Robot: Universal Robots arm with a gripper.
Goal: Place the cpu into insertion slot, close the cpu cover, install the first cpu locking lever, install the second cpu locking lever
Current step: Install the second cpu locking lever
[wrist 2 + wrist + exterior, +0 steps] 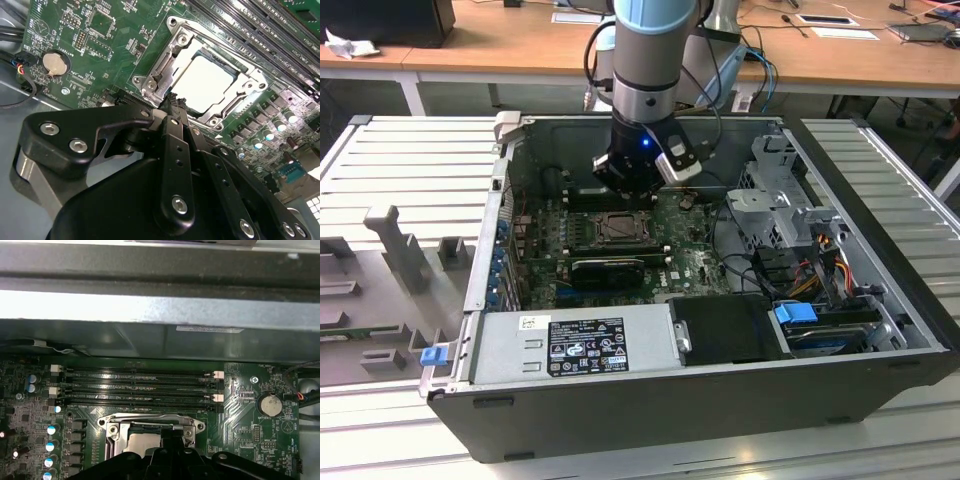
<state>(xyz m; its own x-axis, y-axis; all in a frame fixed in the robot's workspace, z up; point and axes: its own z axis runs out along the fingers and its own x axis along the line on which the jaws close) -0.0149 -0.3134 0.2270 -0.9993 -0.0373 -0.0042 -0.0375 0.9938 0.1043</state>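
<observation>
An open computer case is seen at the centre of the exterior view, its walls enclosing the motherboard on all sides, with a drive cage at the right and a power supply along the lower edge. The arm reaches down from the top centre of that frame, and the gripper is held just above the socket, between the upper wall and a black card lying below the socket. In the second wrist view the gripper is shown with its black fingers drawn together to a tip, nothing seen between them, the tip just over the socket's near edge. The cpu is seen seated flat in the socket, silver top up, framed by the cover, which is lying down around it. In the first wrist view the cpu and cover are found at the lower centre, partly hidden by the gripper; above them the memory slots and the case wall are shown. A coin battery is seen at the upper left of the second wrist view. Whether the levers are latched cannot be told.
</observation>
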